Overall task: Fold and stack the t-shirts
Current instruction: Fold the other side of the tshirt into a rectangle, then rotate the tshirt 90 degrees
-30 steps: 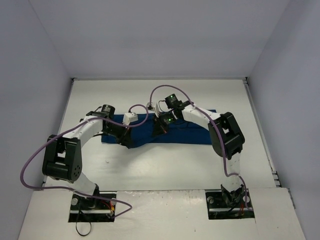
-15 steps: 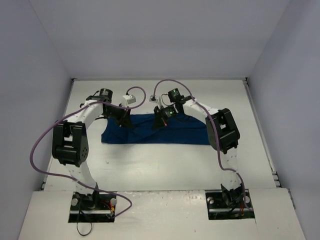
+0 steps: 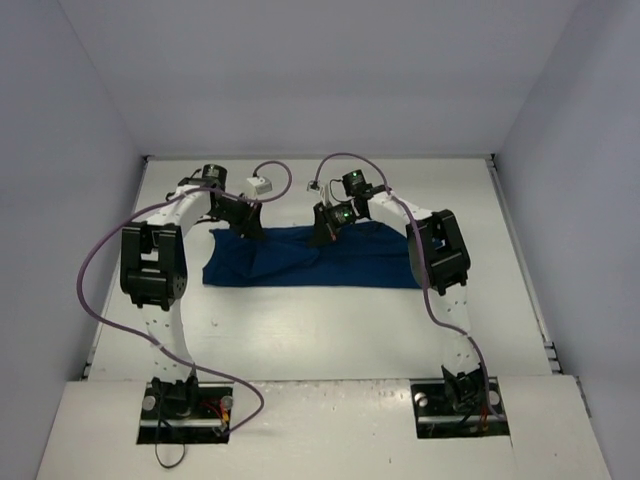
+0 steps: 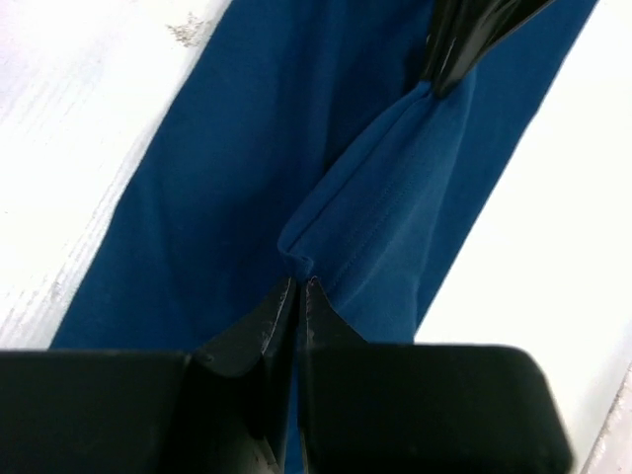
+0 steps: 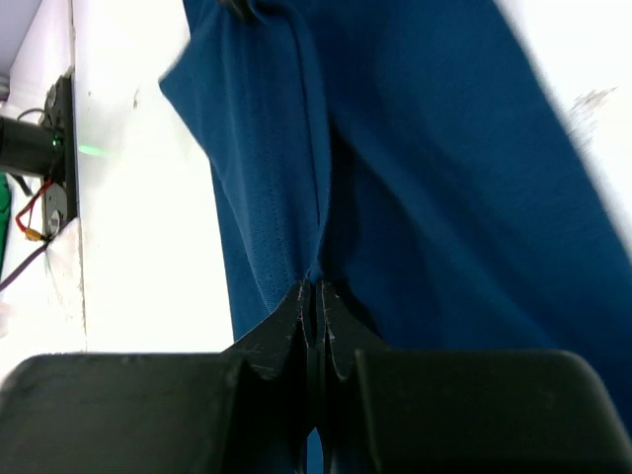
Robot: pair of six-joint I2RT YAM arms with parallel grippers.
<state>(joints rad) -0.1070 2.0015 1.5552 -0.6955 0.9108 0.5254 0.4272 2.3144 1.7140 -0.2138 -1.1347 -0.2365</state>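
Observation:
A navy blue t-shirt (image 3: 330,262) lies folded into a long band across the middle of the white table, its print hidden. My left gripper (image 3: 250,232) is shut on the shirt's far left edge; the left wrist view shows the cloth (image 4: 395,197) pinched between the tips of the left gripper (image 4: 299,286). My right gripper (image 3: 322,236) is shut on the far edge near the middle; the right wrist view shows a fold of cloth (image 5: 415,178) pinched in the right gripper (image 5: 314,288). The cloth between both grippers is lifted and stretched.
The white table (image 3: 330,330) is walled by grey panels on three sides. Purple cables (image 3: 100,260) loop beside both arms. A small white block (image 3: 262,186) sits on the left arm's cable near the back.
Both grippers have carried the shirt's edge toward the back of the table. Both stay shut on the cloth.

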